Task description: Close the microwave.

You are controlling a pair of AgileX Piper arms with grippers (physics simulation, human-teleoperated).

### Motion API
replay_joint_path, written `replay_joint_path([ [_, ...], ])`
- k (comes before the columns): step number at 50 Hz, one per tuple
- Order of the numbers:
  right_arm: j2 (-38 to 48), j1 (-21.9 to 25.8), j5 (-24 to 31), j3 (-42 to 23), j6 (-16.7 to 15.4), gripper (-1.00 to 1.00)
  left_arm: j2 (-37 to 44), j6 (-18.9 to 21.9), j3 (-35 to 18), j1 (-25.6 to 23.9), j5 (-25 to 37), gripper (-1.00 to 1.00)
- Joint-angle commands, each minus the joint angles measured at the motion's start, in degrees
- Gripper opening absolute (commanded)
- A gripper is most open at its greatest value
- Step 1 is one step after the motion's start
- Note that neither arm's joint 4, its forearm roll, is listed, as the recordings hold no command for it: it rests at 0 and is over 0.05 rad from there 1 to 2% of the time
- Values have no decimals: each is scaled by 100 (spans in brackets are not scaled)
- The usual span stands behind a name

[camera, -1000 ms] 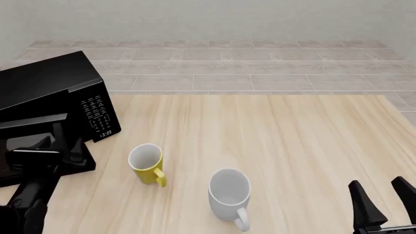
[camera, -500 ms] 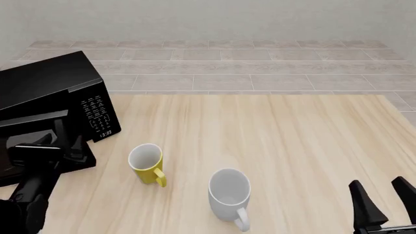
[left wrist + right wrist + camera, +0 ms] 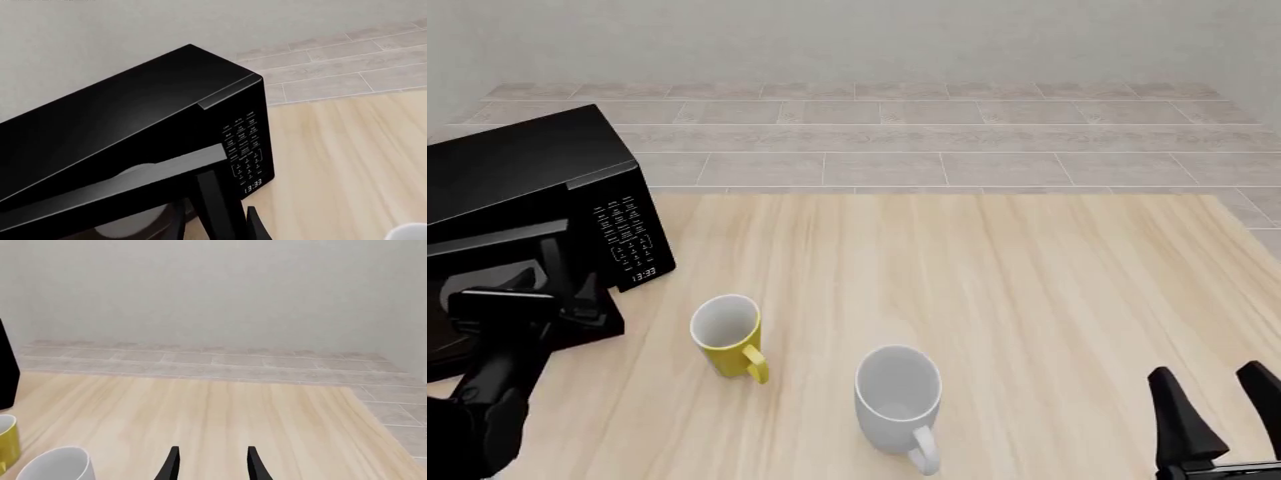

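Front view, surface (image 3: 1028, 290): pale wood, running toward a tiled floor.
Microwave (image 3: 521, 190): glossy black, at nine o'clock on the surface, keypad and clock facing the arms; its door (image 3: 507, 250) stands partly ajar, the turntable visible behind it from the left wrist.
Left tool (image 3: 554, 305): pressed close against the door's free edge; its spread cannot be told, only one finger shows clearly.
Right tool (image 3: 211, 465): at five o'clock, fingers wide apart, holding nothing.
White mug (image 3: 898, 400): at six o'clock.
Yellow mug (image 3: 729, 335): at seven o'clock, just beside the door.
Step in hand: apparently pushing the door shut.
Next move: likely a steady push to swing the door flush, clear of the yellow mug.
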Motion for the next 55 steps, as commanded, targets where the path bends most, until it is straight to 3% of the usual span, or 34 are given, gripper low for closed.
replay_joint_path([
  [1, -2, -75, -37, 4, 22, 100, 450, 56, -248, 188, 109, 100],
  [55, -1, -128, 7, 3, 50, 100, 1007, 103, -781, 352, 298, 100],
])
